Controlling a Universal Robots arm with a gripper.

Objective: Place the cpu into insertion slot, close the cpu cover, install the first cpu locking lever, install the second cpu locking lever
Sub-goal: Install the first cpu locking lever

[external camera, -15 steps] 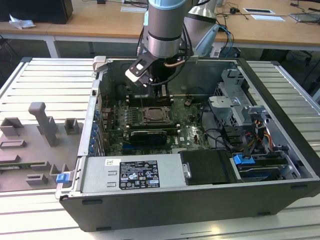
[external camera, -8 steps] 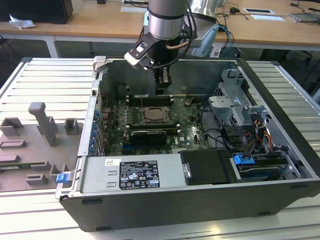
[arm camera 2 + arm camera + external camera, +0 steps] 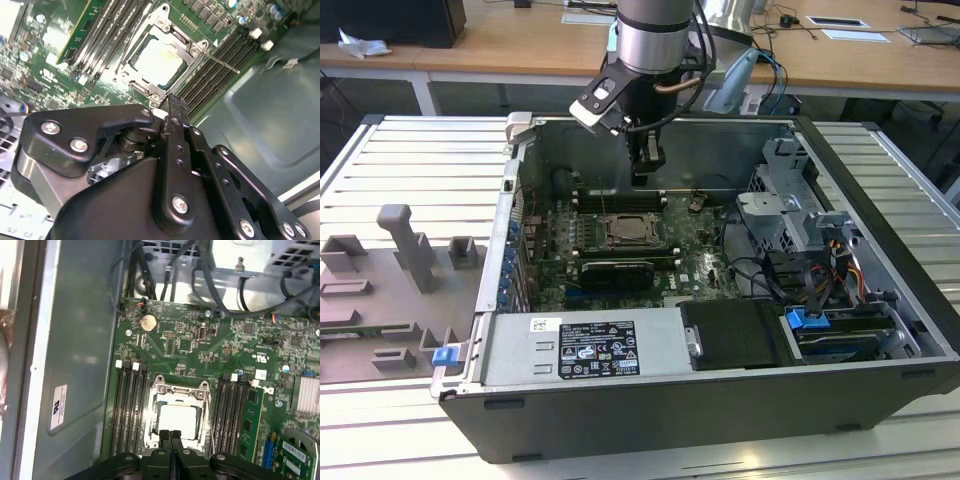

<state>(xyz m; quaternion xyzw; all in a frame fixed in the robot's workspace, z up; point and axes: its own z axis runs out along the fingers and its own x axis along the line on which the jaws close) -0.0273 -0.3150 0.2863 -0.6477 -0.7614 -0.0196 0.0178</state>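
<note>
Gripper (image 3: 642,178): fingertips clenched together, gripping nothing; poised above motherboard (image 3: 185,345) in open computer case (image 3: 720,400) | cpu (image 3: 176,419): seated in insertion slot (image 3: 200,416), framed by flat-lying cpu cover (image 3: 177,388) | Relation: in first wrist view, overlapping cover and chip's lower edge; in second, just off the cover's edge, apart from chip

Nothing could be read: the black label (image 3: 597,348) on the power supply (image 3: 515,352) and the white sticker (image 3: 58,406) on the case wall (image 3: 80,330) bore print too small.
</note>
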